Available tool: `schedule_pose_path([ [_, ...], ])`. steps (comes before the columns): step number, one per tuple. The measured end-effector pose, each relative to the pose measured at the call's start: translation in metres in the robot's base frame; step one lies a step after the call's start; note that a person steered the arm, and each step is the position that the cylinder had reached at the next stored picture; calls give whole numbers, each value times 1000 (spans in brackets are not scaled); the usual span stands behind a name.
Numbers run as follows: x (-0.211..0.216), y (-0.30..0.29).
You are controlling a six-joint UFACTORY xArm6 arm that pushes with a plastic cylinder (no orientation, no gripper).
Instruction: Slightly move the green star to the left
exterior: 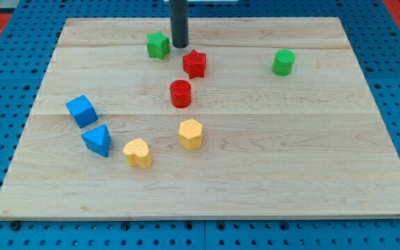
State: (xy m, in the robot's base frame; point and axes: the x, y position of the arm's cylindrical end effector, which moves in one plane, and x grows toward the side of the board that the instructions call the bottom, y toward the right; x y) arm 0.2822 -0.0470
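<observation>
The green star (158, 45) lies near the view's top, left of centre, on the wooden board (311, 153). My tip (180, 46) stands just to the star's right, close to it or touching its right edge. A red star (194, 64) lies just below and right of my tip.
A red cylinder (180, 93) sits below the red star. A green cylinder (283, 62) is at the upper right. A blue cube (82, 111) and a blue wedge-like block (97, 140) are at the left. A yellow heart (138, 153) and a yellow hexagonal block (190, 134) lie lower centre.
</observation>
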Motion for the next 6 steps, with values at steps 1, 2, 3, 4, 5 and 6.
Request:
schedule_pose_path([
  [1,29,-10],
  [2,-15,-35],
  [3,-14,-25],
  [4,38,-7],
  [5,66,-7],
  [6,83,13],
])
